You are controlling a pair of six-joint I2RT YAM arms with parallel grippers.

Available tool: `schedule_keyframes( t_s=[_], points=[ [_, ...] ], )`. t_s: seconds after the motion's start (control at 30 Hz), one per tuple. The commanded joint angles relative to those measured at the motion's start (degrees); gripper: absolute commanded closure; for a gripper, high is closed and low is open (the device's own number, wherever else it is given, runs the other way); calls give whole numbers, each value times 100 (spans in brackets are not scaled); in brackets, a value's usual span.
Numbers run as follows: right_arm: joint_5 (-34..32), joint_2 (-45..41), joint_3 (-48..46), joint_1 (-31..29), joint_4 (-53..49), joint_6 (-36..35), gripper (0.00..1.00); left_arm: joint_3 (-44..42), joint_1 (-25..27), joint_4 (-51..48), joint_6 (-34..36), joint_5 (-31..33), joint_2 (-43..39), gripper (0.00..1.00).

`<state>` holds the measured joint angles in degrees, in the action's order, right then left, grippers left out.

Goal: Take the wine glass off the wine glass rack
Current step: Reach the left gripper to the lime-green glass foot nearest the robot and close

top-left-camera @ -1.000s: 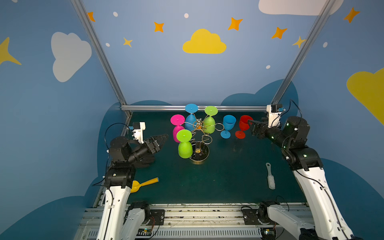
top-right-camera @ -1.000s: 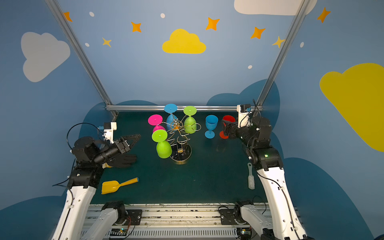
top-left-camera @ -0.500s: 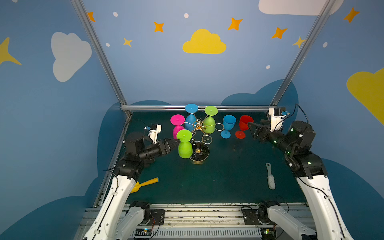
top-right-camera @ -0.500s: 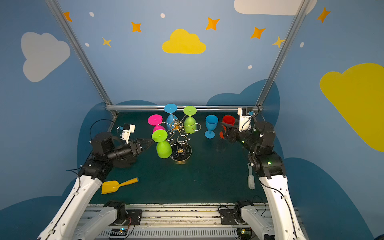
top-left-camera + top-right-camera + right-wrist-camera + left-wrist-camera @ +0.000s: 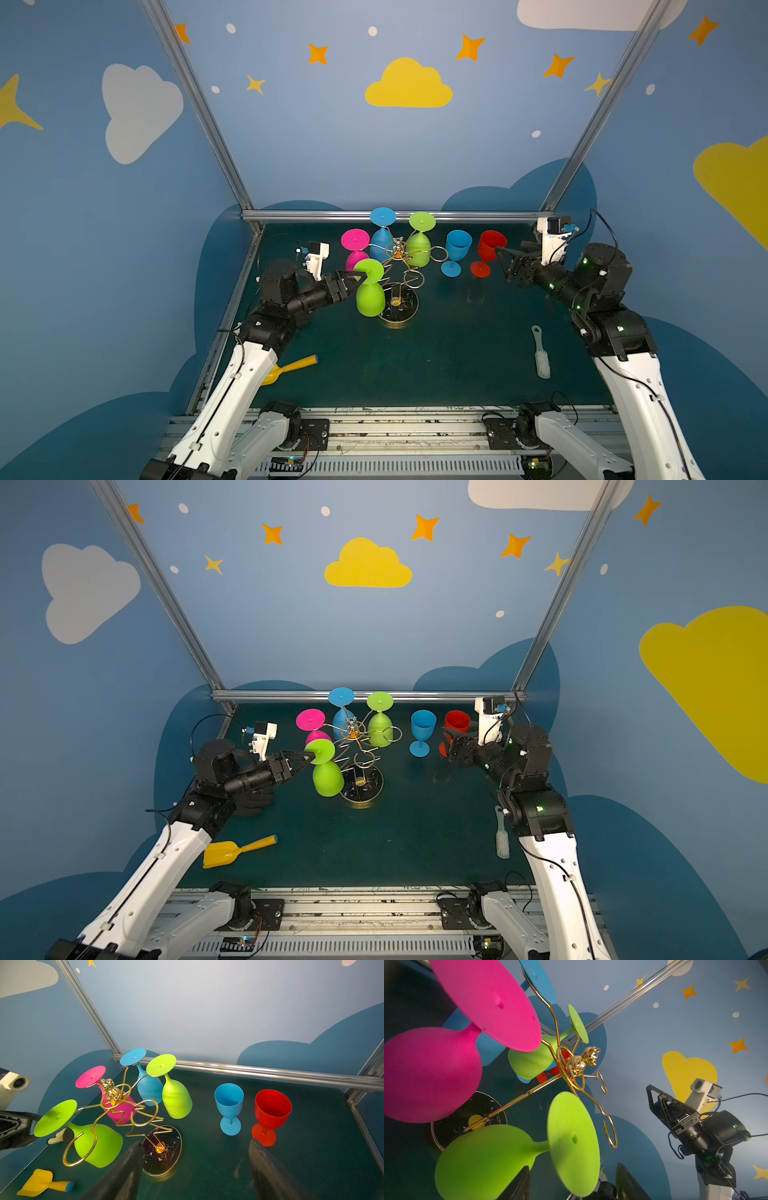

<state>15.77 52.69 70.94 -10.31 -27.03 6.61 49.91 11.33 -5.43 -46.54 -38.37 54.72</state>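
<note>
The wine glass rack (image 5: 400, 254) is a gold wire tree on a round dark base (image 5: 405, 313), mid-table in both top views. Four glasses hang on it upside down: pink (image 5: 354, 242), blue (image 5: 381, 242), a far green one (image 5: 419, 251) and a near green wine glass (image 5: 369, 294) (image 5: 328, 777). My left gripper (image 5: 356, 279) (image 5: 572, 1167) is open, with one finger either side of the near green glass's stem and foot (image 5: 573, 1142); gaps show on both sides. My right gripper (image 5: 500, 259) (image 5: 195, 1144) stands open and empty beside the red glass.
An upright blue glass (image 5: 457, 249) and an upright red glass (image 5: 490, 248) stand right of the rack. A yellow scoop (image 5: 291, 368) lies front left, under my left arm. A white brush (image 5: 540, 357) lies front right. Metal frame rails (image 5: 395, 215) edge the table.
My left arm has reached right from the table's left side to the near green glass, and its jaws have narrowed. The right arm has shifted slightly, still open.
</note>
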Motion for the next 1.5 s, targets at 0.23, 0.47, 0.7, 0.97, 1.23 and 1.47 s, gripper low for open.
schedule_keyframes(
  t_s=[0.23, 0.47, 0.7, 0.97, 1.23, 1.47],
  points=[
    [97, 135, 86, -38, 118, 42, 21, 174, 21, -20, 204, 105, 96, 60],
    [130, 199, 103, -32, 126, 84, 21, 229, 21, -79, 146, 170, 76, 74],
    [100, 189, 130, -33, 101, 66, 21, 308, 18, -142, 49, 282, 31, 80],
    [102, 161, 131, -34, 77, 76, 21, 295, 12, -160, -129, 348, -117, 87],
    [102, 119, 139, -33, 49, 78, 21, 292, 18, -43, -388, 361, -276, 94],
    [84, 75, 132, -33, 18, 77, 21, 250, 18, 280, -812, 282, -273, 97]
  ],
)
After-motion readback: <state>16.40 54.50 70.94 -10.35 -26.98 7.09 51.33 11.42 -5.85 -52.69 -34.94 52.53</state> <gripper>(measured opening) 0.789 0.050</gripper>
